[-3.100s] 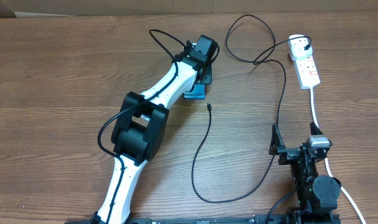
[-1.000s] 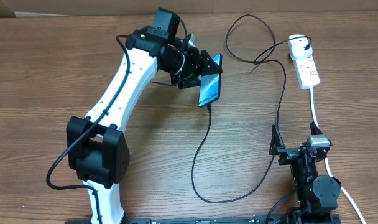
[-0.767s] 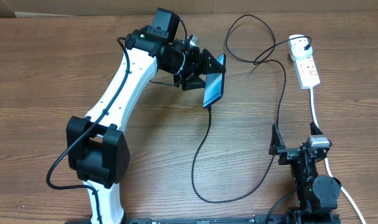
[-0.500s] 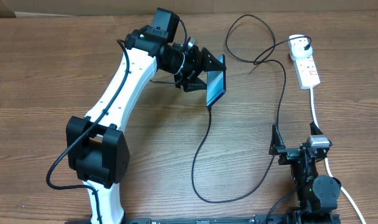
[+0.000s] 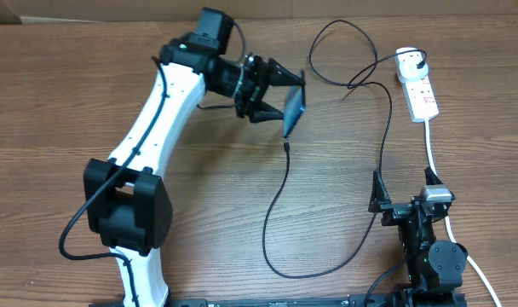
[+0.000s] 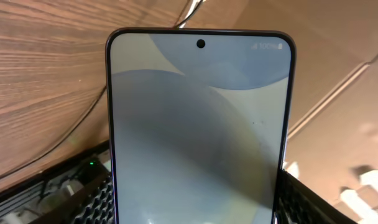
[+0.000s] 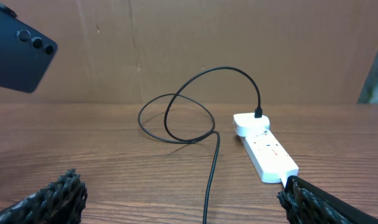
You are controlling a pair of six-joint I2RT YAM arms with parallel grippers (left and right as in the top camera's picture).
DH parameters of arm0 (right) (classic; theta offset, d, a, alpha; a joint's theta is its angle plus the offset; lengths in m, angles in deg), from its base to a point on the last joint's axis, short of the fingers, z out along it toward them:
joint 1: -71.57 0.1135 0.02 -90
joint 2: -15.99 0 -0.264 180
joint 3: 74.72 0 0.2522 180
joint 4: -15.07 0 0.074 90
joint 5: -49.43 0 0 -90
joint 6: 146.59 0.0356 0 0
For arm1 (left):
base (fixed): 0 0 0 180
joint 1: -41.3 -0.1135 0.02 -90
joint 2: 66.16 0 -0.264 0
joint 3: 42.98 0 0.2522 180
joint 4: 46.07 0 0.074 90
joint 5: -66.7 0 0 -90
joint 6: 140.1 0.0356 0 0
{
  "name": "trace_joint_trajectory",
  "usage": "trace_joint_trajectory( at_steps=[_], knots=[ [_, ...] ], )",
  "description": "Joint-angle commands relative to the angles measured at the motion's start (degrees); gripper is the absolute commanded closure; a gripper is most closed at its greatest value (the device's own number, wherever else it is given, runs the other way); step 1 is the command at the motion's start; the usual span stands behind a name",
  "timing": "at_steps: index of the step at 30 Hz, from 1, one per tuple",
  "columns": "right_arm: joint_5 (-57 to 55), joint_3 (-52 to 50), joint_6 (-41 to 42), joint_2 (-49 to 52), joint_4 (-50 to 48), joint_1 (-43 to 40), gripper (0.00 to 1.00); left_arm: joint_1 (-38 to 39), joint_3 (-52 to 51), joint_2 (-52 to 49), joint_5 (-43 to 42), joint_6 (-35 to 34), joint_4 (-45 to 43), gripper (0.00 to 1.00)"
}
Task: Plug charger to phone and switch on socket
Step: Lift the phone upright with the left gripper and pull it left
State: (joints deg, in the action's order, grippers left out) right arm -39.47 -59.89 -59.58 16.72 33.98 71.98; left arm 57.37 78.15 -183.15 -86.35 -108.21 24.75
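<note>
My left gripper (image 5: pixel 272 94) is shut on the phone (image 5: pixel 294 110) and holds it tilted above the table; the lit screen fills the left wrist view (image 6: pixel 198 130). The phone's dark back shows at the top left of the right wrist view (image 7: pixel 18 53). The black charger cable (image 5: pixel 280 192) lies looped on the table, its connector tip (image 5: pixel 287 147) just below the phone's lower end. Its other end sits in a white plug (image 5: pixel 410 60) on the white socket strip (image 5: pixel 421 94), which also shows in the right wrist view (image 7: pixel 268 152). My right gripper (image 5: pixel 411 209) is open and empty at the front right.
The socket's thick white cord (image 5: pixel 434 158) runs down past my right gripper. The cable loops across the table's far right (image 5: pixel 340 51). A cardboard wall (image 7: pixel 239 43) stands behind the table.
My left gripper has lifted the phone off the table, carried it right and turned it more on edge. The cable tip and my right arm have not moved.
</note>
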Motion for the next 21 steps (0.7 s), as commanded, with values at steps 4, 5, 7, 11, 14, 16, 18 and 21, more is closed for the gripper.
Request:
trace_joint_trajectory(
  at_steps=[4, 5, 7, 11, 14, 16, 18, 21],
  knots=[
    [-0.15, -0.61, -0.11, -0.46, -0.31, -0.04, 0.0, -3.91, 0.48, 2.36, -5.01, 0.92, -0.31, 0.45],
    [-0.13, -0.61, -0.11, -0.46, -0.31, -0.04, 0.0, -4.39, 0.48, 2.36, -5.22, 0.94, -0.28, 0.45],
    [-0.15, -0.61, -0.11, -0.46, -0.31, -0.04, 0.0, -5.46, 0.48, 2.36, -5.68, 0.92, -0.28, 0.45],
    [-0.15, -0.61, -0.11, -0.46, -0.31, -0.04, 0.0, -7.96, 0.46, 2.36, -5.81, 0.9, -0.31, 0.45],
    [-0.15, -0.61, -0.11, -0.46, -0.31, -0.04, 0.0, -9.55, 0.48, 2.36, -5.84, 0.87, -0.31, 0.45],
    [-0.13, -0.61, -0.11, -0.46, -0.31, -0.04, 0.0, -10.54, 0.48, 2.36, -5.88, 0.87, -0.28, 0.45],
    [-0.15, -0.61, -0.11, -0.46, -0.31, -0.04, 0.0, -11.23, 0.48, 2.36, -6.03, 0.85, -0.26, 0.45],
    [-0.15, -0.61, -0.11, -0.46, -0.33, -0.04, 0.0, -11.91, 0.48, 2.36, -6.36, -0.48, -0.02, 0.45]
  ],
)
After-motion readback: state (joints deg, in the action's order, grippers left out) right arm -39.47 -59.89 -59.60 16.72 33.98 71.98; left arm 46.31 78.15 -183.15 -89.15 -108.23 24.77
